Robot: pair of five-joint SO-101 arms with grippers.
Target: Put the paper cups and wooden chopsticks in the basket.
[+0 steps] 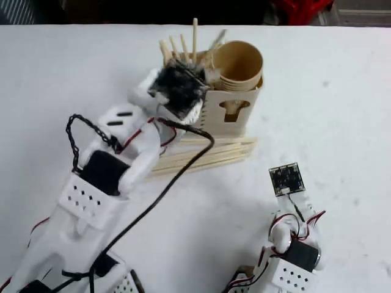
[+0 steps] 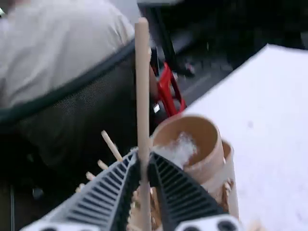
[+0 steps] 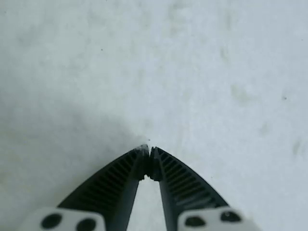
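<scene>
On my high feed, the left arm [image 1: 131,155] is a white plastic shell with a dotted vent panel [image 1: 82,196], a thick black cable [image 1: 162,192], a black chain-like lead [image 1: 91,125] and thin red wires. The right arm [image 1: 293,268] is white too and carries a small black circuit board [image 1: 286,179]. The left gripper [image 2: 143,161] and the right gripper [image 3: 148,153] have black ribbed fingers on white bases with dark screw holes.

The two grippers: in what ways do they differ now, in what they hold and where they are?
The left gripper is shut on a chopstick, held upright; the right gripper is shut on nothing. The left one is at the basket, beside the cups; the right one is over bare table. Both are black, ribbed and closed.
</scene>
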